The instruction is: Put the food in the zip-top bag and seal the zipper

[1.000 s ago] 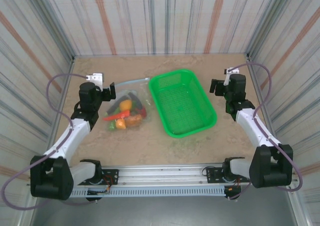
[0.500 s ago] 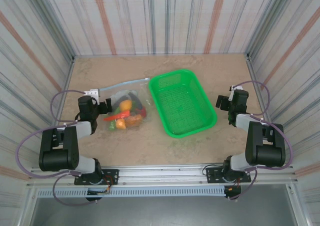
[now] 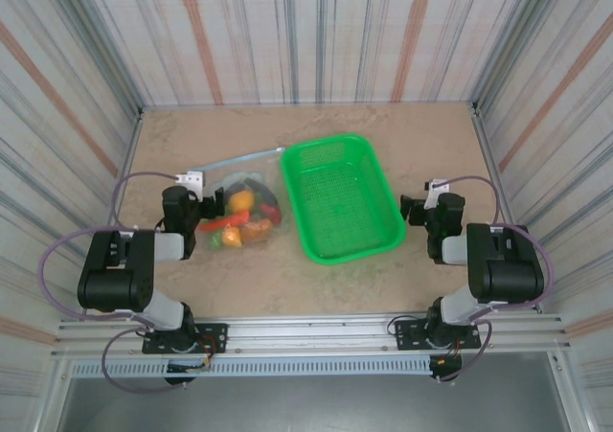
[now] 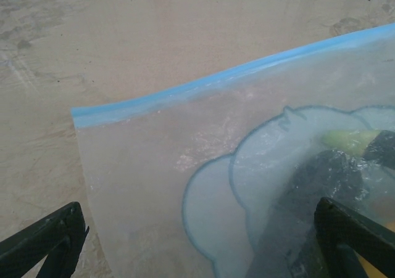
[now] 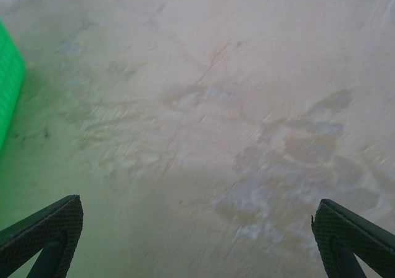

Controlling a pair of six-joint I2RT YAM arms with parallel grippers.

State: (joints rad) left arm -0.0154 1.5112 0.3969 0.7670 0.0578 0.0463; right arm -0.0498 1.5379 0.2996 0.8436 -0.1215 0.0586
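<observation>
By the worktop's (image 3: 287, 288) near edge I am seeing both arms folded low. The left gripper (image 3: 213, 205) is hanging spread wide, pinching nothing, just beside the bag (image 4: 154, 167). The right gripper (image 3: 410, 209) is gaping likewise over bare surface, still moving close beside the green basket. The bag is lying flat towards the left edge with the food (image 3: 241, 221) bunched inside, so loading looks done. Along its far side the zipper (image 4: 234, 74) is running flat; I can't tell if it is fully sealed. The green basket (image 3: 330, 145) is sitting alongside.
</observation>
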